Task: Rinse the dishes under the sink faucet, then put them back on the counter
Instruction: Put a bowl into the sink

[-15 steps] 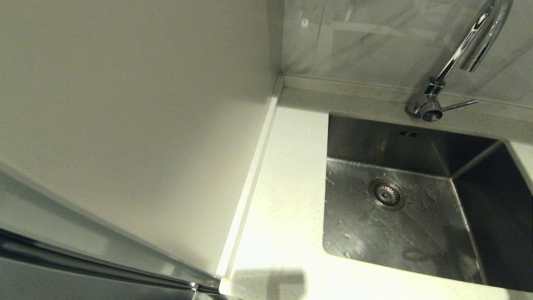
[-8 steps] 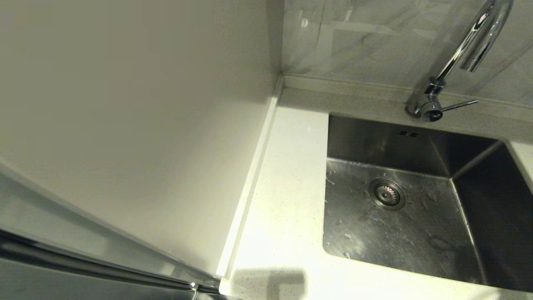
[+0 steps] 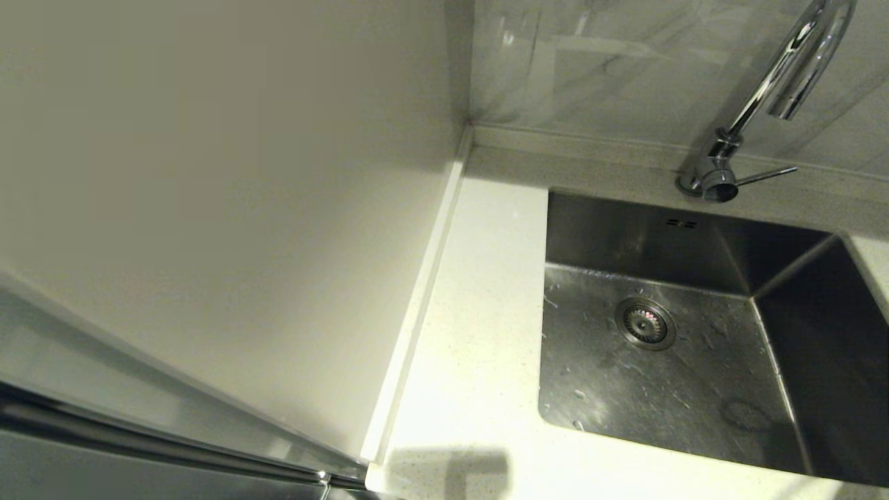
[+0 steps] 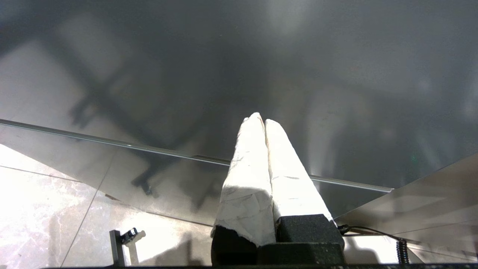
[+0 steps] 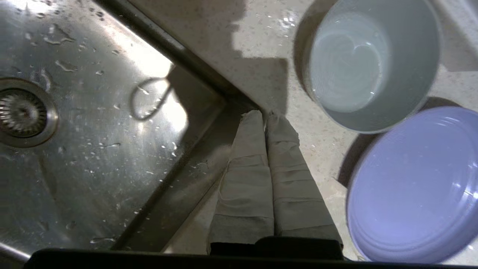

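The steel sink [image 3: 590,236] lies at the right of the head view, its drain strainer [image 3: 644,323] in the wet floor, and the chrome faucet [image 3: 764,90] rises behind it. No arm shows there. In the right wrist view my right gripper [image 5: 264,114] is shut and empty, hovering over the counter [image 5: 261,33] at the sink's [image 5: 93,149] corner. Beside it stand the blue-grey bowl [image 5: 369,63] and the lilac plate [image 5: 414,183]. The pink bowl is out of view. My left gripper [image 4: 261,119] is shut, parked away from the sink before a dark glossy panel.
A beige wall panel [image 3: 208,208] fills the left of the head view, with a raised lip [image 3: 417,305] along the white counter [image 3: 479,333]. The faucet lever [image 3: 764,175] points right. Marble tiling [image 3: 611,62] backs the sink.
A faint ring-shaped reflection on the sink floor drifts rightward. Nothing else in the head view has moved.
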Robot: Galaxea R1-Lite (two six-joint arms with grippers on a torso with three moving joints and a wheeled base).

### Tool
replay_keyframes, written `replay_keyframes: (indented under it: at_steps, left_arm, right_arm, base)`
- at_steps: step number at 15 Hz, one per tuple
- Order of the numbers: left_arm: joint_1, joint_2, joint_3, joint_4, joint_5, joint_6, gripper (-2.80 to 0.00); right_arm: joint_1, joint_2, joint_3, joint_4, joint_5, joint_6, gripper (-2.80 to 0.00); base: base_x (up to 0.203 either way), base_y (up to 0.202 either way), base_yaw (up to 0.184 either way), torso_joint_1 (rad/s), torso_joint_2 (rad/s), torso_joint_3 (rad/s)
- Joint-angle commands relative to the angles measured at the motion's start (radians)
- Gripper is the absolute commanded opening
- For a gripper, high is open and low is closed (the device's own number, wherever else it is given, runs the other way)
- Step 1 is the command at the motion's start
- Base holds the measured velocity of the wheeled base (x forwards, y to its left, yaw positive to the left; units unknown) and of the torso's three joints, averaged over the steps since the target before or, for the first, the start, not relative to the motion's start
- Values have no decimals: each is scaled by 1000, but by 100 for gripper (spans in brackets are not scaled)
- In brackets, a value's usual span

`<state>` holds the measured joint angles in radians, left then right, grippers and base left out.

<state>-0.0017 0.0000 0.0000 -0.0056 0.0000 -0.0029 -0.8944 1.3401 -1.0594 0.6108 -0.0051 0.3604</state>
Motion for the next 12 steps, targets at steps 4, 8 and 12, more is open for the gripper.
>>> replay_keyframes:
  at_steps: [4, 8, 12]
  left_arm:
    - [0, 0, 2, -1, 0, 0, -280]
    - [0, 0, 2, -1, 0, 1, -280]
    - [0, 0, 3, -1, 0, 0, -280]
  right_arm:
    - [-8, 109, -4, -43, 9, 119, -280]
    - [-44, 102, 0, -43, 4, 33, -280]
    - [-74, 144, -29, -43, 5, 35, 0]
  base:
    - [0, 0, 0, 0, 0, 0]
    - [0, 0, 0, 0, 0, 0]
    - [0, 0, 0, 0, 0, 0]
